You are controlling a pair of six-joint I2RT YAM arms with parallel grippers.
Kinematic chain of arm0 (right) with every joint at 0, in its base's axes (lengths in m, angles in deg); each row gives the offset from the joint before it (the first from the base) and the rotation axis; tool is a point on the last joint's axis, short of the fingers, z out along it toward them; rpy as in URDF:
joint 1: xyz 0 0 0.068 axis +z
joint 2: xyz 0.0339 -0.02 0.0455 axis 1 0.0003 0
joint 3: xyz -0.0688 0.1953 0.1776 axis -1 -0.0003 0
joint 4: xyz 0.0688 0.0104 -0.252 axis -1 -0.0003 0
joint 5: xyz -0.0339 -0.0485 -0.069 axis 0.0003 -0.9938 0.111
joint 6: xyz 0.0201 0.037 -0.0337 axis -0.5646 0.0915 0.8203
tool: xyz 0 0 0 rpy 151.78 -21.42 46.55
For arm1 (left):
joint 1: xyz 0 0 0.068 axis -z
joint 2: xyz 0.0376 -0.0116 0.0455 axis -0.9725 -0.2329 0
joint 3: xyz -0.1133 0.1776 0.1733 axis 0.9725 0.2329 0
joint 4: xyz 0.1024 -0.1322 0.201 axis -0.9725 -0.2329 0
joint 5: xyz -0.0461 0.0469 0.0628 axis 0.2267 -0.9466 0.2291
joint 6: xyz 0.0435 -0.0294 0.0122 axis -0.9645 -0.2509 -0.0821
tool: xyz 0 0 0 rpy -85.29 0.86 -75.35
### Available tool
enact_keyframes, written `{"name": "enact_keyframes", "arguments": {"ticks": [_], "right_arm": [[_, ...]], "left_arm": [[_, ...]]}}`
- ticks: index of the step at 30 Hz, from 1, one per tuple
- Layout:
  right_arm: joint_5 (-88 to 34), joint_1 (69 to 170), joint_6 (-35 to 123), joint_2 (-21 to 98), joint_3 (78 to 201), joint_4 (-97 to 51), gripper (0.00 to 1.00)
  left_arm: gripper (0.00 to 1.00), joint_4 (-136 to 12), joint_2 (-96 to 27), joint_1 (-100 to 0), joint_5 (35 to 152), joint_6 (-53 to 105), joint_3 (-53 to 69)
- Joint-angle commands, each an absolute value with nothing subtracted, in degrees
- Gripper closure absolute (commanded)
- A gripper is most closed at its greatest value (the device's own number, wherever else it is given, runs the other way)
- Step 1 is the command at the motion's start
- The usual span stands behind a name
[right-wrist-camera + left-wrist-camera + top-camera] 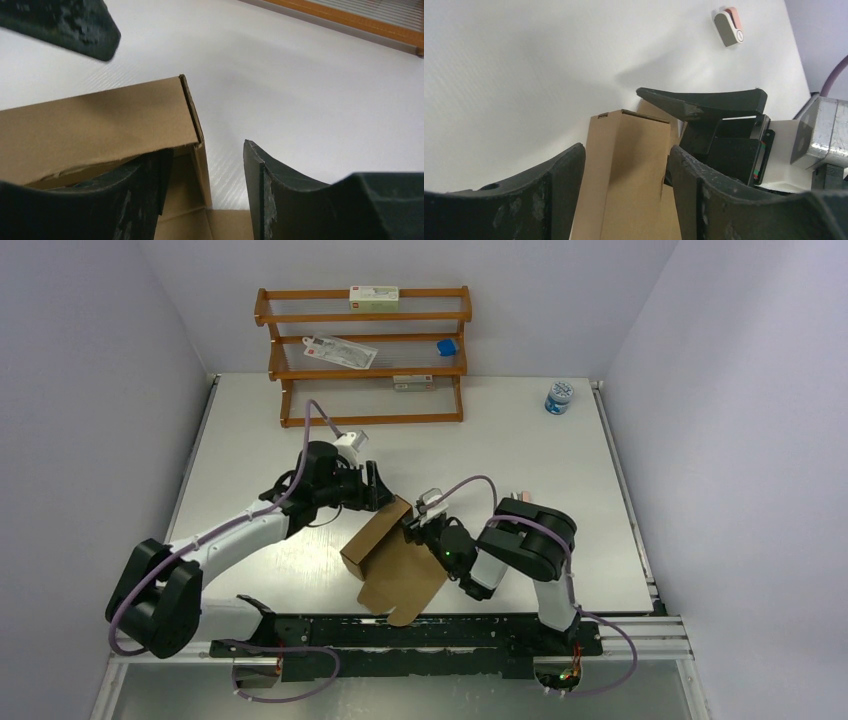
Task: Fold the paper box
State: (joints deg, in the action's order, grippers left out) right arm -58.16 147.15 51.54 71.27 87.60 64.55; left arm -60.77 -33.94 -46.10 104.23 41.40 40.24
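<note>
Lying near the table's (560,470) front edge, the paper box (395,565) points its long axis far-right. The right gripper (412,530), nearer, stands released at that far corner. Beyond, the left gripper (382,492) straddles the end; it is not squeezing.

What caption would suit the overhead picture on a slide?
Left gripper and right gripper flank a partly folded paper box.

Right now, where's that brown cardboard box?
In the overhead view, the cardboard box lies on the table, near its front middle, between the left claw and right claw, well in front of the wooden rack.
</note>
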Motion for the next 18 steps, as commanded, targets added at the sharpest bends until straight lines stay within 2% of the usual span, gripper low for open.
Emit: {"name": "enact_keyframes", "arguments": {"ticks": [1,5,11,18], "right_arm": [[-57.33,146.94,50.96,68.39,84.85,66.09,0.42],[-57.84,146.94,48.77,63.56,81.12,64.14,0.39],[-57.96,146.93,43.9,53.75,79.07,50.54,0.37],[-59.66,146.87,37.6,39.04,78.4,33.99,0.35]], "left_arm": [[0.32,-68.9,-30.89,-44.01,97.71,38.1,36.84],[0.31,-71.91,-28.5,-43.18,94.82,37.81,36.42],[0.29,-76.69,-27.96,-39.53,89.1,36.26,34.15],[0.22,-82.02,-28.01,-34.79,82.1,34.67,30.88]]}}
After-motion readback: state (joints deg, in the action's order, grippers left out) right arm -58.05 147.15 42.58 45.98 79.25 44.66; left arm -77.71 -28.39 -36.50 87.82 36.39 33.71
